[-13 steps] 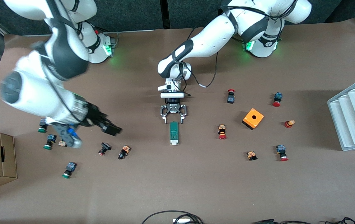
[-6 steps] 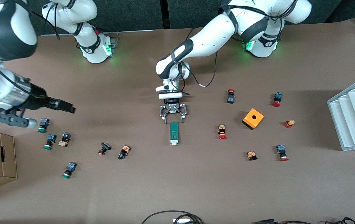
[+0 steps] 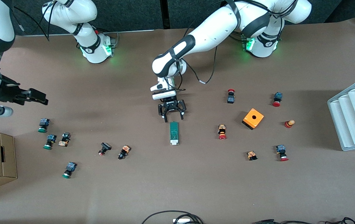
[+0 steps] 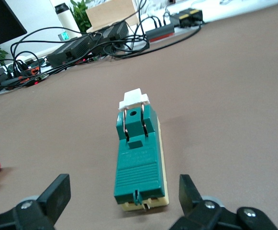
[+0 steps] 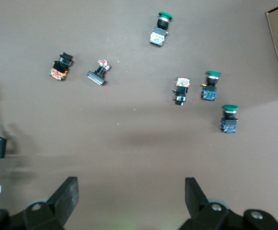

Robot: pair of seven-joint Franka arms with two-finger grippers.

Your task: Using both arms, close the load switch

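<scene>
Narrow dark-green load switch (image 3: pixel 173 133) flat mid-tabletop, white tab toward front edge. Left gripper (image 3: pixel 171 116) just above its green end, fingers apart, empty. Right gripper (image 3: pixel 40 99) spread, over right-arm end.

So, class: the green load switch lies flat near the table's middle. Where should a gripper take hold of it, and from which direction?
Grip the load switch across its two long sides, at the ribbed green body, coming from above. It lies flat and is narrow, so open jaws could likely straddle it. The open left gripper already hangs beside its dark end; keep off the white tab.
</scene>
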